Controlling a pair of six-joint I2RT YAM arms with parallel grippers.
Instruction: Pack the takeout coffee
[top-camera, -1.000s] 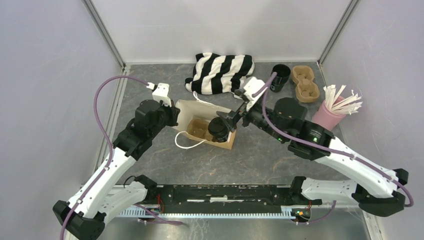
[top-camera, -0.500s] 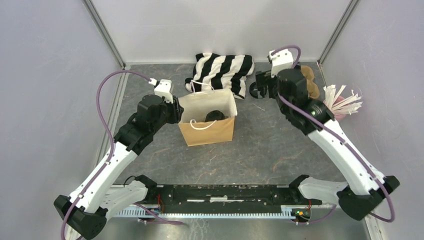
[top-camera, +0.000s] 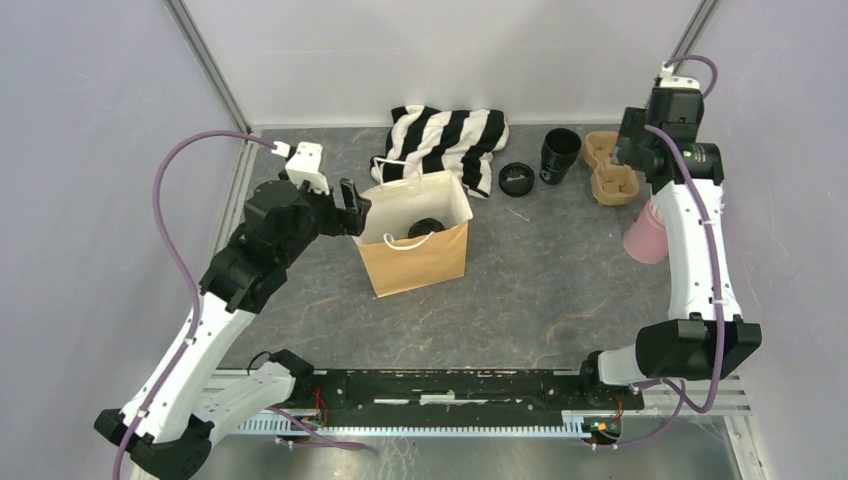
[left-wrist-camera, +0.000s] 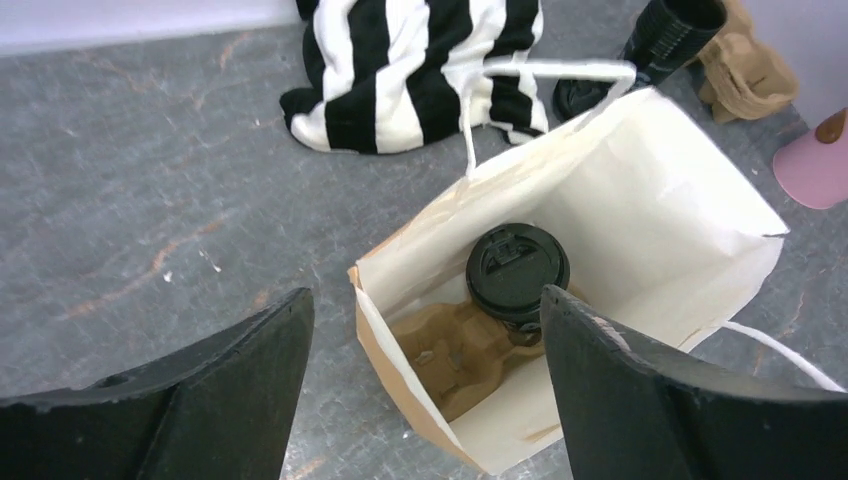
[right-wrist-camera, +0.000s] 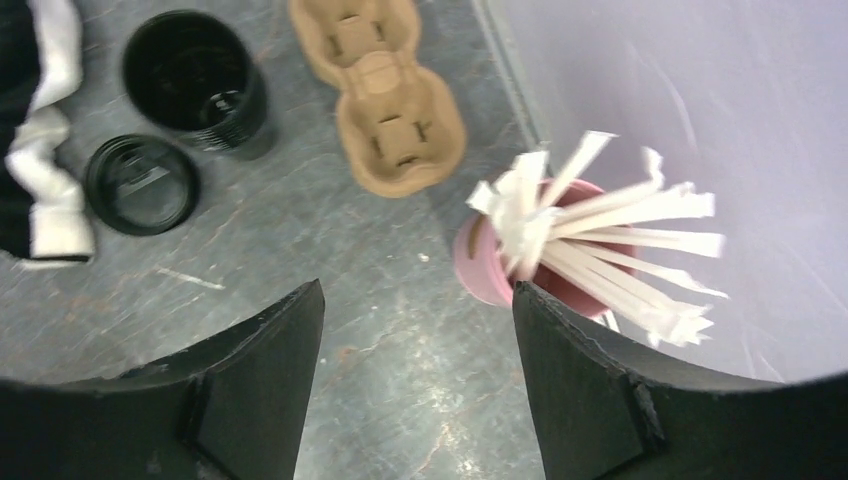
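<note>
While inside bag (left-wrist-camera: 650, 170), takeout coffee (left-wrist-camera: 517, 270) upright

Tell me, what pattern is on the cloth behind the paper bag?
The cloth has wide black and white stripes, seen best in the top external view.

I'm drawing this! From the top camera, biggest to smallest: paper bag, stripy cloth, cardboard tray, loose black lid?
1. The stripy cloth and paper bag look about alike, so I won't rank those two.
2. Then the cardboard tray.
3. Smallest is the loose black lid.

Grey marbled tabletop (top-camera: 560, 290), pale lilac walls (top-camera: 90, 150)
</note>
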